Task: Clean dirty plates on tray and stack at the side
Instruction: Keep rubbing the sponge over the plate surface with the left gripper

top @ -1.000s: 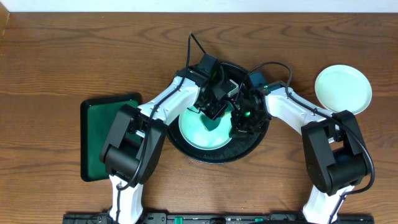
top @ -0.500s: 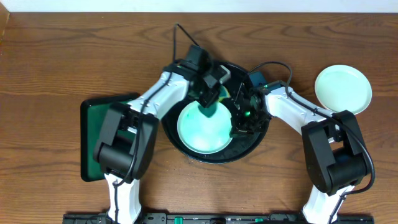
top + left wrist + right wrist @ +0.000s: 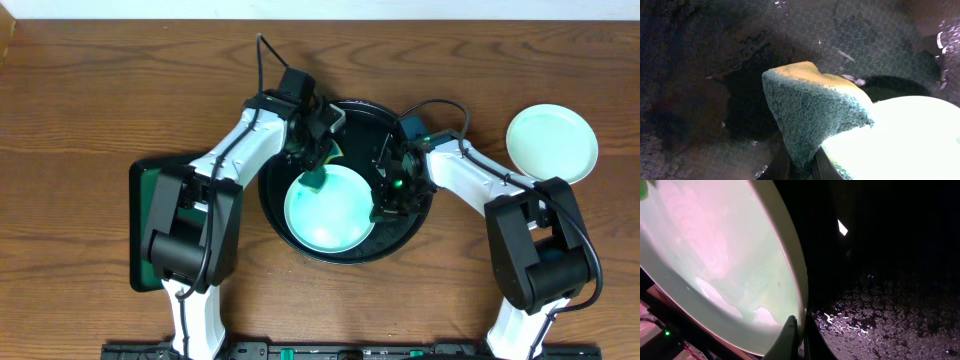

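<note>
So the left gripper [image 3: 314,165] is clamped on a sponge [image 3: 812,107], yellow on top and green scrubby side facing the camera. It hangs right at the upper edge of the plate [image 3: 328,215] sitting in the big black tray [image 3: 345,256]. I can't tell whether the sponge is actually pressing on the plate or just above it. The right gripper [image 3: 799,335] is pinched together on that plate's right rim, holding it in place. A second plate [image 3: 551,144] sits well apart on the worktop [image 3: 100,90] at the right, looking clean, and there's a green tray [image 3: 150,215] off to the left. Here's what worries me: the tray floor looks wet and beaded in the right wrist view, and the hold on the plate is only a thin pinch on the rim. A hard scrub stroke toward or away from that pinch could lever the plate out, or skate it across the tray. The sponge is only gripped low down, so it might fold or twist instead of scrubbing. Both arms are also crowded inside the tray, so a wide wipe could knock them together. I'd guess short, light strokes are the safe bet.
</note>
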`<state>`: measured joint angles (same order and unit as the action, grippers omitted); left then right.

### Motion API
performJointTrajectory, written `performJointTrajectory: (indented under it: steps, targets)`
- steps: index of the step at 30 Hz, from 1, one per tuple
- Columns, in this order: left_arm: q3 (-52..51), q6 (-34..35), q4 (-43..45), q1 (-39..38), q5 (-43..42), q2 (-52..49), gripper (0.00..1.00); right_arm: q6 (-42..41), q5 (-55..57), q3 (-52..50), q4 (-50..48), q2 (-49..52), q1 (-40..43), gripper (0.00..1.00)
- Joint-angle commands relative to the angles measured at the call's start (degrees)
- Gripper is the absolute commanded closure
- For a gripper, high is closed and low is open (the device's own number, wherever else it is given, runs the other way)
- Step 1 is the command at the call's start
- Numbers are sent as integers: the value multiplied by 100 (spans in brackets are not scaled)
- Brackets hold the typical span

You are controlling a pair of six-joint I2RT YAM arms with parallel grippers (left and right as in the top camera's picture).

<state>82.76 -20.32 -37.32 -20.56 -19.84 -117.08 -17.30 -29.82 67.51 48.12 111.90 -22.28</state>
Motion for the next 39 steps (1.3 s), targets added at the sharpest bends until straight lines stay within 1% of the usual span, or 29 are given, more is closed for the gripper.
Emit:
performJointTrajectory:
  steps: [1,6,12,16,19,21,24,29,36,39]
  targets:
    - [-498,-22,-138,-74,778,-133,93,247,341,-190,142,125,-63,99]
    - [-955,76,-105,-33,763,-146,93,326,341,-190,160,125,-63,99]
    - [-1196,673,-293,13,750,-146,93,323,341,-190,155,125,-61,99]
    - [-1211,1257,-428,-4,1016,-146,93,319,341,-190,160,125,-63,99]
    - [-1211,1274,-444,-15,1027,-146,93,369,431,-173,166,125,-70,99]
    - [-1211,1322,-446,-15,1025,-146,93,542,584,-98,225,125,-68,99]
    - [-1211,1355,-494,-15,986,-146,93,538,833,90,299,125,-61,99]
    - [-1161,1355,-629,-15,984,-24,93,470,861,437,212,125,-52,99]
    - [-1008,1362,-914,-15,1003,796,92,256,857,535,13,125,-52,99]
    - [-1008,1473,-1019,-15,1003,1117,90,258,861,535,0,125,-52,99]
